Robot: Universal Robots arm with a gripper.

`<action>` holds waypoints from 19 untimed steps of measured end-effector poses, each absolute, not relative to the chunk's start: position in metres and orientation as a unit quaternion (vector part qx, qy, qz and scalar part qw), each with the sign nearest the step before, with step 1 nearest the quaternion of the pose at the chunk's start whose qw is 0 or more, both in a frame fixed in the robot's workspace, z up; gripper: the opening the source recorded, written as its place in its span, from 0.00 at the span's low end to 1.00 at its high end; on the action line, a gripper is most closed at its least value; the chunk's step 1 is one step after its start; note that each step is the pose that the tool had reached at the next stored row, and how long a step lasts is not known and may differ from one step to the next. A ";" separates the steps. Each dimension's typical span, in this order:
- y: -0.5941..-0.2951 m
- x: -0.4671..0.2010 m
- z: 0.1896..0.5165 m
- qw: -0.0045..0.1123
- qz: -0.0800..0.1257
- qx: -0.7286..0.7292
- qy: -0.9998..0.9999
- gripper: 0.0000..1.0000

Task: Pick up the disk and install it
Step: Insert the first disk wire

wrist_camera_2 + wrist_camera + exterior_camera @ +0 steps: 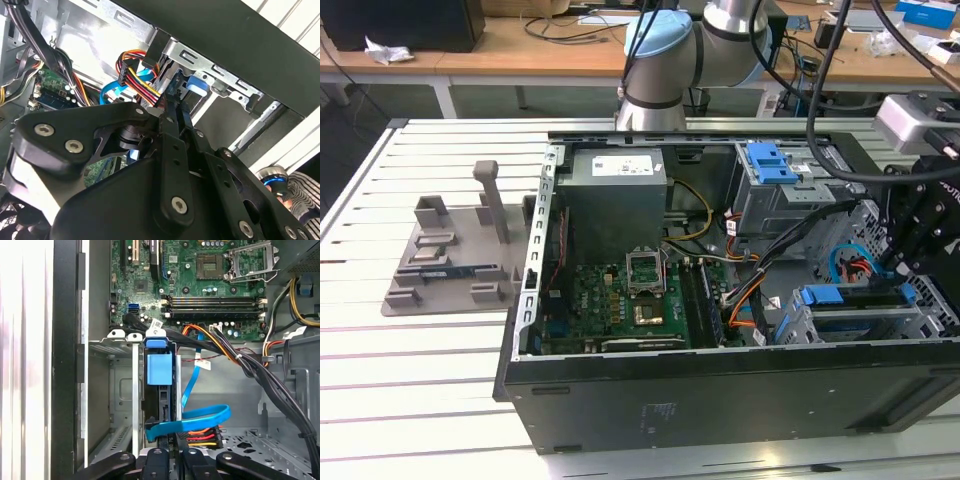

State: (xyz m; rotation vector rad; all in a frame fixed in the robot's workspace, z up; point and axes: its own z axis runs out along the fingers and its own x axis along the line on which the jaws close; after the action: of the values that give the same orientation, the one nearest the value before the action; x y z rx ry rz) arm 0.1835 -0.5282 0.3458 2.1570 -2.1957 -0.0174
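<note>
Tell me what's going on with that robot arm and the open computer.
A single robot arm has its gripper lowered into the open computer case, at the drive cage on the exterior view's right. In the first wrist view the disk, with its blue rails, sits upright in the cage slot right in front of the gripper, with a blue data cable curling beside it. The motherboard and the grey power supply lie untouched. A grey fixture tray sits on the table beside the case.

An open computer case (720,390) lies on a slatted white table (420,380). Inside it sit a green motherboard (620,305) and a grey power supply (616,205). A grey fixture (450,260) rests beside the case
</note>
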 end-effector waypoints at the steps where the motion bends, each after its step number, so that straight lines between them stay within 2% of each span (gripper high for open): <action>1: -0.528 0.183 0.346 0.032 -0.006 0.700 -0.713 0.17; 19: -0.530 0.184 0.346 0.030 -0.008 0.701 -0.713 0.17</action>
State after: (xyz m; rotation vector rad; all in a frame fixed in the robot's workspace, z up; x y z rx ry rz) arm 0.1835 -0.5296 0.3462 2.1598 -2.1973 -0.0246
